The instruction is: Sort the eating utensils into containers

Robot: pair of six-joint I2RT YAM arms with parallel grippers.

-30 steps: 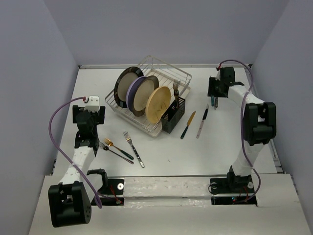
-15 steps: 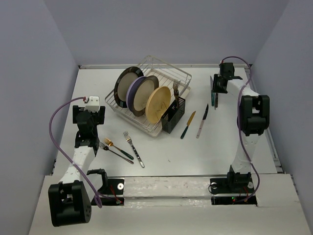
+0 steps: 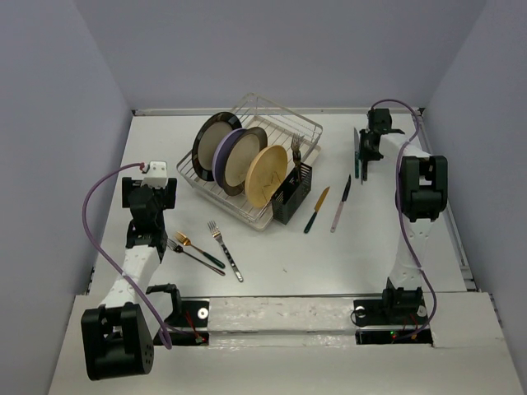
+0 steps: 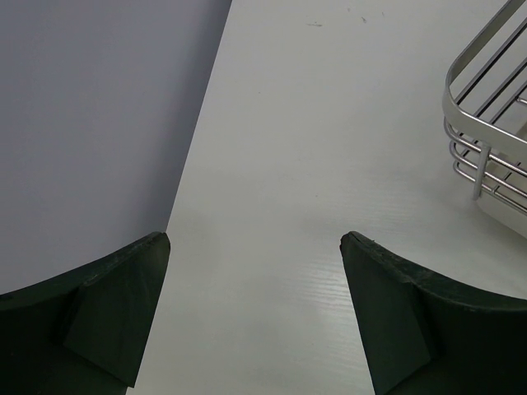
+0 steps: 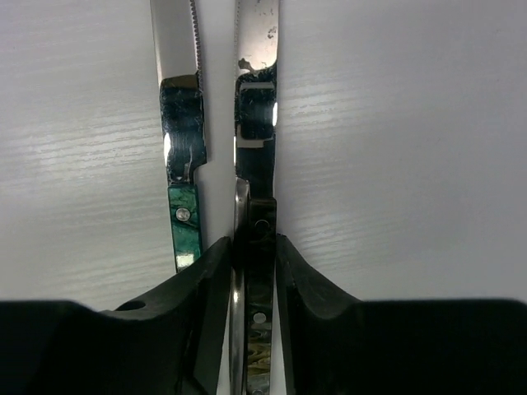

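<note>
Eating utensils (image 3: 224,248) — slim forks and table knives in silver, gold tone and dark green — are lying scattered around the silver wire dish rack (image 3: 288,111). Three forks are resting off its near-left corner and two knives just to its right. Two forks are already standing in the small black slotted cutlery holder (image 3: 292,196) sitting at the rack's right end. Well to the right of the rack, the right gripper (image 5: 251,251) is closing on the dark handle of a steel table knife (image 5: 256,123); its jaws, wider a second ago, have been narrowing onto it. A second, green-handled knife (image 5: 184,216) is lying just outside one finger, ungripped. The pick is therefore still under way — carriage toward the holder is presumably coming next. To the rack's left, the left gripper (image 4: 255,240) is hovering spread wide and empty.
</note>
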